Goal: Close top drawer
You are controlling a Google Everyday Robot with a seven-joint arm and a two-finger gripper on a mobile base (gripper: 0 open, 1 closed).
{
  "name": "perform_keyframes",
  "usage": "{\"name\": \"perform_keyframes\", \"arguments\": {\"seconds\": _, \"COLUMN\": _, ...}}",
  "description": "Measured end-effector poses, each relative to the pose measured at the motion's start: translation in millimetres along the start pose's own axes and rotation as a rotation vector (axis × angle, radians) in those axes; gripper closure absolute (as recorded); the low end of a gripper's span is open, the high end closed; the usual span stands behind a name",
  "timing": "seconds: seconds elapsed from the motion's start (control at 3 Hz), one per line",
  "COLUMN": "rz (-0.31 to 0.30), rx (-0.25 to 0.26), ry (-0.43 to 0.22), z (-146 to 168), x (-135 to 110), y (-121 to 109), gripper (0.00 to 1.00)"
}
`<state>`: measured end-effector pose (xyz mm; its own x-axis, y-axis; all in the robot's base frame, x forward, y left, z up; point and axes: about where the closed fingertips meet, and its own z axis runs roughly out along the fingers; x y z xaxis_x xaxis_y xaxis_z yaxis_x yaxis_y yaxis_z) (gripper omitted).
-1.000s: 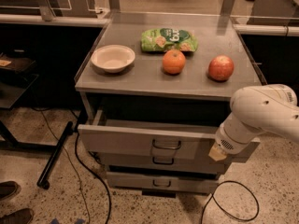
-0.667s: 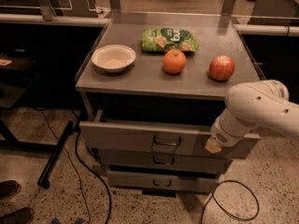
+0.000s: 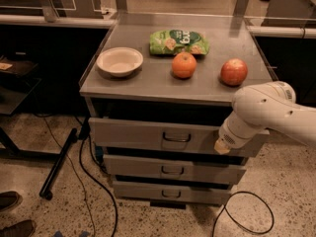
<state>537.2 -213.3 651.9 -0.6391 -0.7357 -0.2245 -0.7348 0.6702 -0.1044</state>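
Gripper right at the top drawer front, handle off to its side, toward panel centre; open or closed, impossible to tell. Push straight inward, evenly, until fully in.

Unit: one arm, white glossy shell, smooth rounded segs., entering from rt. edge of view. Largest seg. is a bulbous housing w/ a faint ring seam near its upper rt. end. It narrows to a shorter cylindrical wrist seg., w/ a shadowed seam at the joint. Small yellowish-tan patch at the low tip. The pincer sits at that tip, at the top drawer front, rt. of its handle; form mostly hidden by the wrist.
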Motion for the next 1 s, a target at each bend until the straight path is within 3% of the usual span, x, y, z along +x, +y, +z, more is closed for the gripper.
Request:
{"name": "perform_keyframes", "arguments": {"seconds": 0.33, "rz": -0.018, "rx": 0.021, "ry": -0.017, "z": 11.9, "x": -17.8, "y": -13.1, "gripper": 1.0}}
{"name": "perform_keyframes", "arguments": {"seconds": 1.0, "rz": -0.022, "rx": 0.025, "ry": -0.018, "z": 19.1, "x": -21.4, "y": -14.9, "gripper": 1.0}}
